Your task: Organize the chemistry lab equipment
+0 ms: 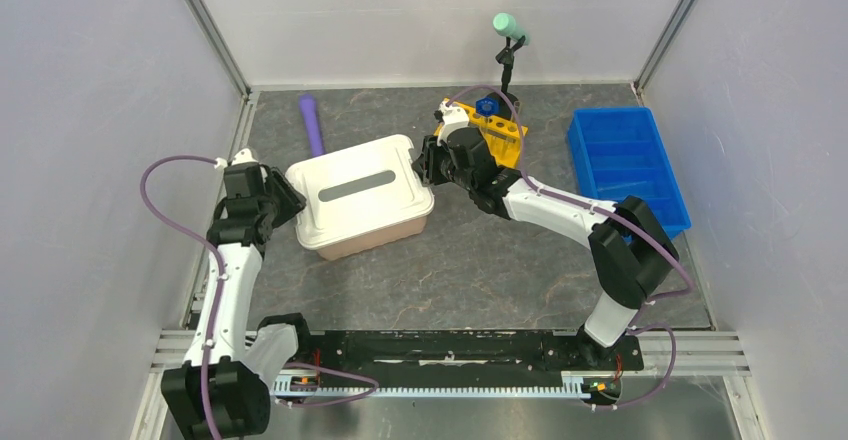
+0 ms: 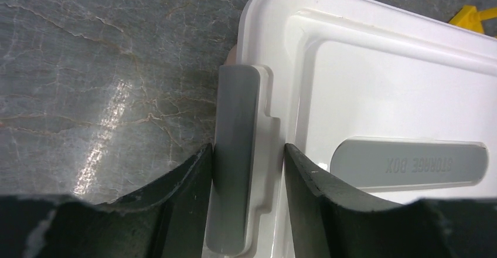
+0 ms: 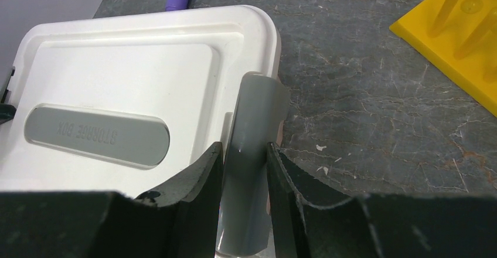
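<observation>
A white storage box [image 1: 360, 195] with its lid on stands mid-table, with a grey latch at each end. My left gripper [image 1: 290, 200] is at the box's left end; in the left wrist view my left gripper [image 2: 247, 148] is shut on the left grey latch [image 2: 234, 117] and the lid's rim. My right gripper [image 1: 425, 165] is at the right end; in the right wrist view my right gripper [image 3: 245, 145] is shut on the right grey latch [image 3: 255, 108], which flares outward. A blue-capped tube [image 1: 488, 106] sits in a yellow rack [image 1: 497, 135]. The mask and the dish are out of view.
The yellow rack [image 3: 451, 32] stands just right of the box. A blue divided bin [image 1: 625, 165] is at the far right. A purple cylinder [image 1: 312, 123] lies behind the box. A black stand with a mint-green top [image 1: 510, 28] is at the back.
</observation>
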Available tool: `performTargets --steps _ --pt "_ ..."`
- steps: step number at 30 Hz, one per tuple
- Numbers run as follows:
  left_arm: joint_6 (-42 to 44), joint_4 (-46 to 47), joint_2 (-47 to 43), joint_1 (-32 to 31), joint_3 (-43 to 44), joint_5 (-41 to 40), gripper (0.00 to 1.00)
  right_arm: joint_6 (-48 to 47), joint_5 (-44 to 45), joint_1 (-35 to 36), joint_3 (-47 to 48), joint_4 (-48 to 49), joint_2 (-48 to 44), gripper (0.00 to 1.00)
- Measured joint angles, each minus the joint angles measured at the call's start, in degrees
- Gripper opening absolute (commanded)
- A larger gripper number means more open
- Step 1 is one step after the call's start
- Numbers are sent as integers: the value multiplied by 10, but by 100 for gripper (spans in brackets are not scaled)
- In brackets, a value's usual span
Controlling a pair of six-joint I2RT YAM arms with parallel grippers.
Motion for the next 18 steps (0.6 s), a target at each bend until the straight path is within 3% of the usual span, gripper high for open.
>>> performTargets --steps 18 --pt "31 -35 51 -105 48 -145 48 2 25 9 2 18 10 37"
